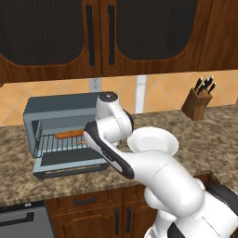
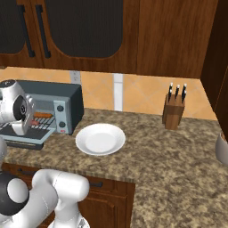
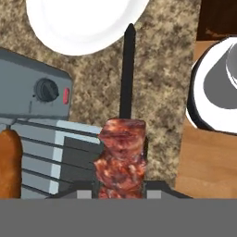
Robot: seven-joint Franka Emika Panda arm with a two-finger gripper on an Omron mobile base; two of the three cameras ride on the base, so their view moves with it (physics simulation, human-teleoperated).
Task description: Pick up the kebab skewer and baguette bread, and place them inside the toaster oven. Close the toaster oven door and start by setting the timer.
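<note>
Clamped on the kebab skewer (image 3: 121, 157), the claw (image 3: 121, 193) holds its meat chunks between parted fingers, the dark stick pointing toward the white plate (image 3: 83, 23) over the counter (image 3: 166, 69). Just beside it, the baguette bread (image 1: 69, 135) lies on the rack of the toaster oven (image 1: 56, 109), whose toaster oven door (image 1: 69, 167) hangs open.

Speckled brown granite worktop (image 2: 178, 147) over wood base cabinets (image 1: 93, 214) with dark bar handles. Dark-panelled wood wall cabinets (image 1: 60, 37) above. Orange tile backsplash (image 2: 142, 95) carries wall outlet (image 1: 95, 84). Knife block (image 2: 174, 111) stands near backsplash.
</note>
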